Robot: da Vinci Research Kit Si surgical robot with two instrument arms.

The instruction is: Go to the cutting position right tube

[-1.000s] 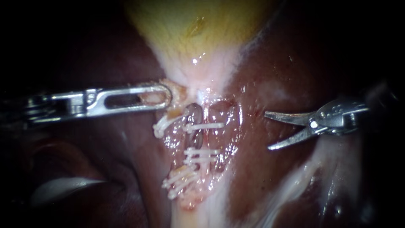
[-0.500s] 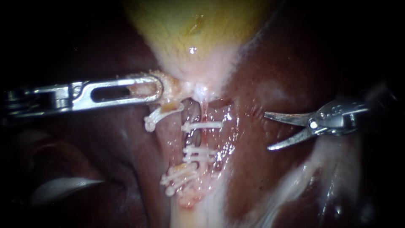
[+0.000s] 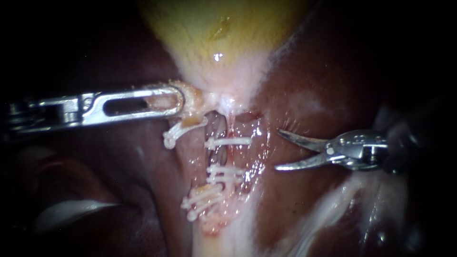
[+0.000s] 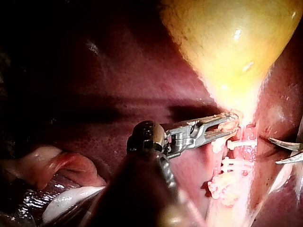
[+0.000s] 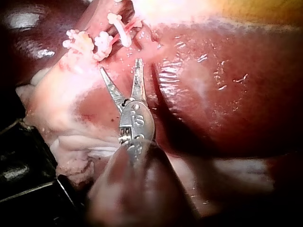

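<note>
Dark liver (image 3: pixel 323 85) all round; left instrument (image 3: pixel 177 101) claw clamped on gallbladder (image 3: pixel 223 43) neck, tensioning; right instrument (image 3: pixel 278 149) claw agape just beside clipped right tube (image 3: pixel 222 155), not yet straddling it

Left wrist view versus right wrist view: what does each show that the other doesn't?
Only the left wrist view shows the left instrument, clamped on tissue at the narrow end of the gallbladder. Only the right wrist view shows the hinge of the right instrument and pale tissue beside it. Both show the white clips, the liver and the right instrument's open blades.
</note>
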